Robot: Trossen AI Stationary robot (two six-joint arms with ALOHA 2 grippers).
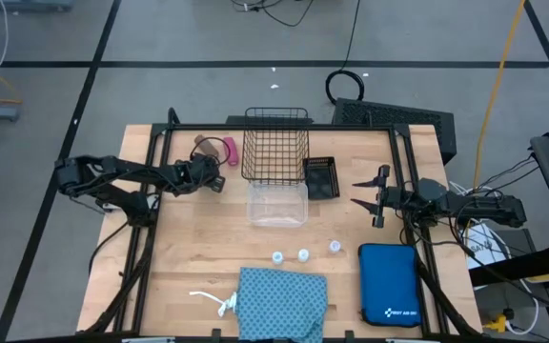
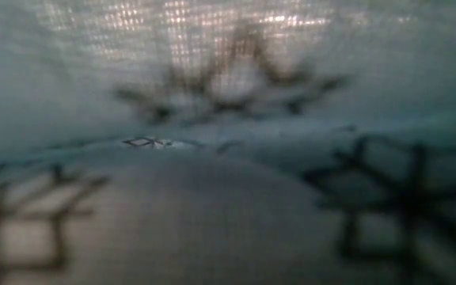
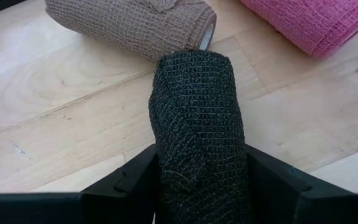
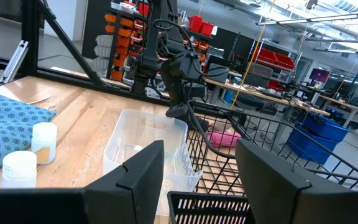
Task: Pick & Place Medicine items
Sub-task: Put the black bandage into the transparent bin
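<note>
gripping black roll (image 3: 197, 130), left hand (image 1: 215, 178); right hand (image 1: 368, 193) fingers apart, nr basket (image 1: 275, 145).

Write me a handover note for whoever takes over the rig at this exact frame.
Left gripper: shut on a black roll, at the table's far left beside the brown roll and pink roll.
Right gripper: open, empty, hanging right of the clear bin.
Three vials and the teal cloth lie at the near edge.
Done: nothing visible in the clear bin or wire basket.
Left: every item.
</note>
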